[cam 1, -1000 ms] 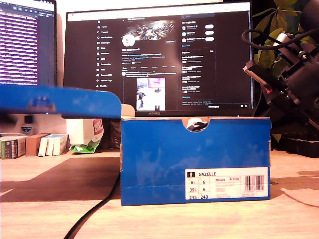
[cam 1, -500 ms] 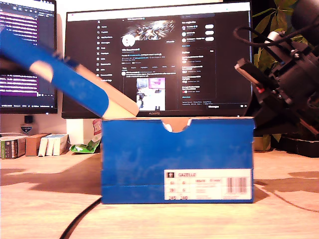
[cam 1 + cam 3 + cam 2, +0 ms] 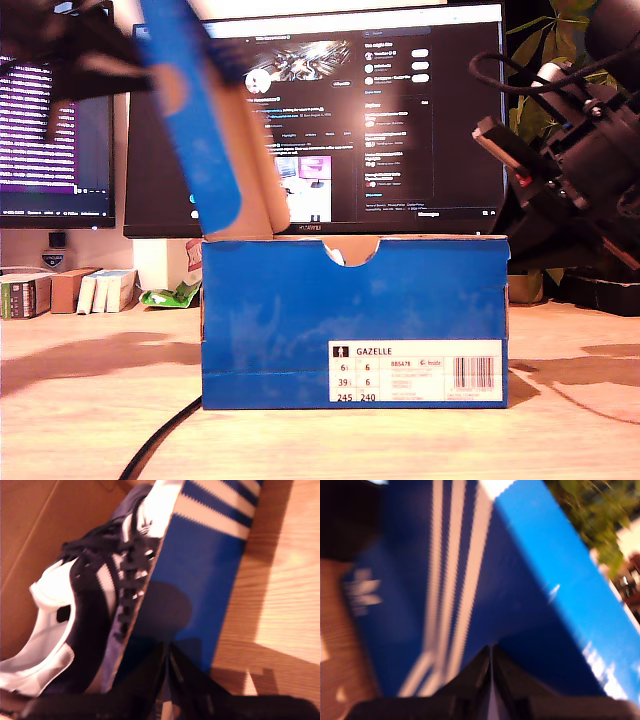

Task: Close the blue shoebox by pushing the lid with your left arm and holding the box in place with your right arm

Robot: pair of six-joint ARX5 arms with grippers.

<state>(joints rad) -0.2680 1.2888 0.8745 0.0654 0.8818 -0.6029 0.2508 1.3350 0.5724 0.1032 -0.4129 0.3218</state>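
"GAZELLE" reads clear on the white label (image 3: 417,371) of the blue shoebox (image 3: 350,320), with sizes 6, 39, 245, 240 and a barcode beside it. The box sits on the wooden desk (image 3: 90,420), in front of the monitor (image 3: 400,110). The lid (image 3: 195,120) stands steeply tilted above the box's edge on the exterior view's left. My first gripper (image 3: 491,667) presses clenched against the striped lid. My second gripper (image 3: 167,667), jaws together, meets the box wall beside a dark shoe (image 3: 95,610).

The shoebox (image 3: 354,320) label (image 3: 418,372) reads "GAZELLE", 6, 39, 245, 240.
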